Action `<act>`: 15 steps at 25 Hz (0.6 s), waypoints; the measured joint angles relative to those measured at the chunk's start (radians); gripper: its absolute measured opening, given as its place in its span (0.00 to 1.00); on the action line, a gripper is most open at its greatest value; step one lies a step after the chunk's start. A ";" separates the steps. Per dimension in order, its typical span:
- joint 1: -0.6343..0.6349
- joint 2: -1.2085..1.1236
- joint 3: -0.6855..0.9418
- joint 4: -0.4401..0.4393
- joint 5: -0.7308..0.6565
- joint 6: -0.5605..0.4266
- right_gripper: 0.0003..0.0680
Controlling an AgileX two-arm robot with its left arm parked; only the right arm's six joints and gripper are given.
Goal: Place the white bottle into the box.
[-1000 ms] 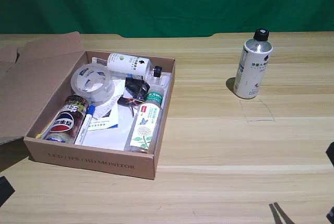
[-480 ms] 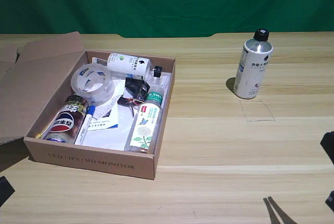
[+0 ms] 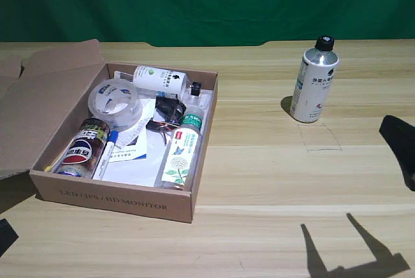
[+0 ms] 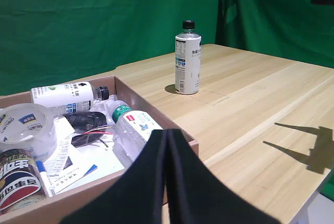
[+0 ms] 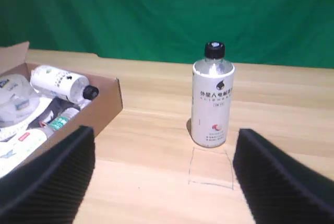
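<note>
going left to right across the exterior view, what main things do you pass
the box's open flap → roll of clear tape in the box → clear green-capped bottle along the box's right wall → bare table → the white bottle standing upright → dark part of the right arm at the edge

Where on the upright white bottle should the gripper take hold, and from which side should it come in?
Grip the white bottle around its straight cylindrical body, below the black cap. It stands upright on bare table with clear space either side, so a level approach from the front suits, the way the open right gripper already faces it.
</note>
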 joint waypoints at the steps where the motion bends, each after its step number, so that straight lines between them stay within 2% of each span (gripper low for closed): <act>1: 0.000 0.037 -0.011 -0.008 0.002 0.000 0.98; 11: 0.000 0.488 -0.282 -0.024 0.067 0.000 0.99; 15: 0.000 0.636 -0.379 0.038 0.071 0.000 0.96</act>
